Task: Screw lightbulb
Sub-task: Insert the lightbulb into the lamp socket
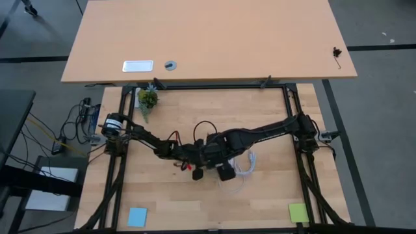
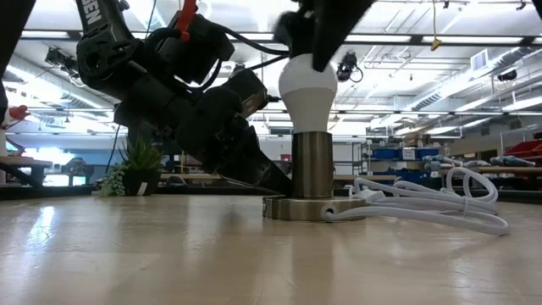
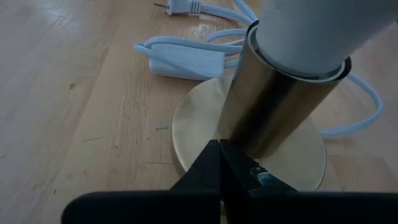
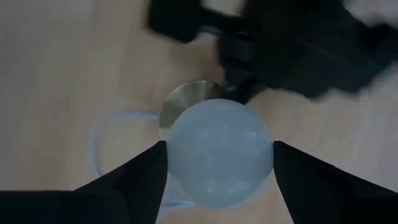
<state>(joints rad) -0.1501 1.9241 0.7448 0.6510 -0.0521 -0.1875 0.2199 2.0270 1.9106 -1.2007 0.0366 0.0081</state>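
1. Spanning the scene, the wooden worktop (image 1: 195, 201) carried both dark arms, which met near its middle in the high view.
2. Standing upright on the worktop, the brass lamp base (image 2: 312, 174) had a round flat foot and a metal cylinder for a socket.
3. Beside the base lay the coiled white cable (image 2: 432, 203), with its inline switch (image 3: 185, 59) and plug close by.
4. The left tool (image 3: 219, 177) sat low at the foot of the base, its 2 fingers pressed together with the tips touching the brass cylinder.
5. The right tool (image 4: 219, 163) came down from above, its 2 fingers (image 4: 140, 180) spread to either side of the bulb's head and touching it.
6. The lightbulb (image 2: 308, 93) stood upright in the top of the socket, rounded white head up.
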